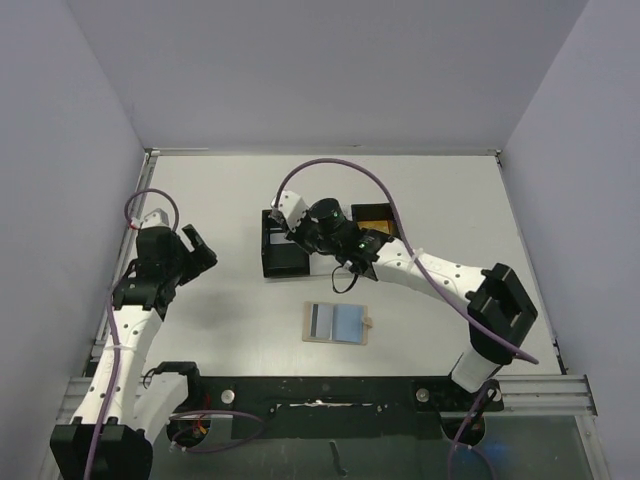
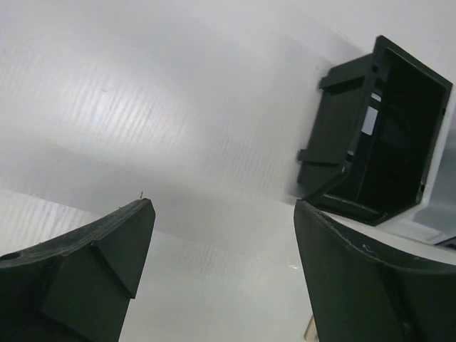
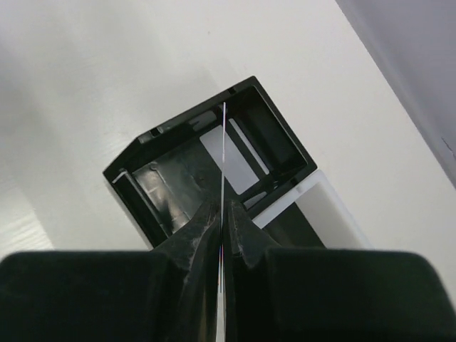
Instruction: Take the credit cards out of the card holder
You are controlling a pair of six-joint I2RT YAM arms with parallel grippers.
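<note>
The card holder lies open and flat on the table in front of both arms, tan with two blue-grey panels facing up. My right gripper hangs over the black tray, shut on a thin credit card. That card stands edge-on between the fingers, its far end over the tray's compartments. My left gripper is off to the left, apart from the holder. In the left wrist view it is open, with only bare table between its fingers.
The black tray lies ahead and to the right of my left gripper. A small box with a brown inside sits a little to the right of the tray, partly under the right arm. Side walls enclose the table.
</note>
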